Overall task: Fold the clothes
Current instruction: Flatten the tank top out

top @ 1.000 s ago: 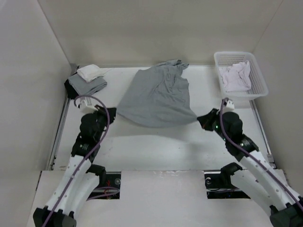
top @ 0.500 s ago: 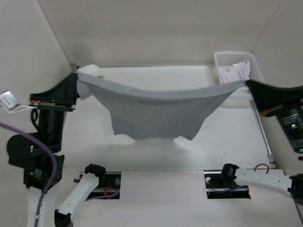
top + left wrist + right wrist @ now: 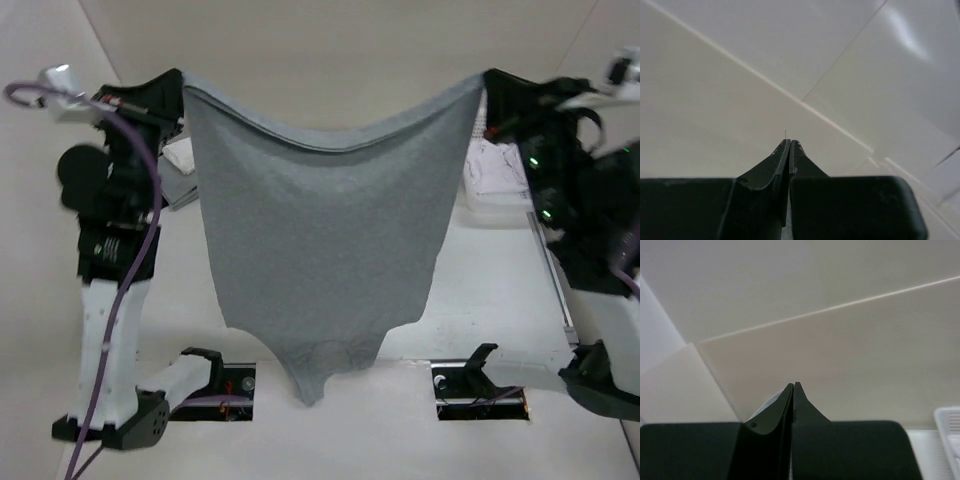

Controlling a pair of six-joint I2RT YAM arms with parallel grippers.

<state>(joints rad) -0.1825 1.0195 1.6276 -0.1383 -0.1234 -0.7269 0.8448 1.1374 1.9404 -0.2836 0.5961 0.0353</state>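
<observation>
Grey knit top [image 3: 320, 230] hangs smooth; upper edge sagging.

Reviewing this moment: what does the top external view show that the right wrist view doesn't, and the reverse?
Only the top external view: the whole grey top hanging spread between the raised left gripper and right gripper, its lower end dangling near the arm bases, and the pile of clothes at the far left. Only the right wrist view: the right fingers close up, pressed tip to tip. Both: the right gripper, some of the grey cloth it pinches, and the white basket.
</observation>
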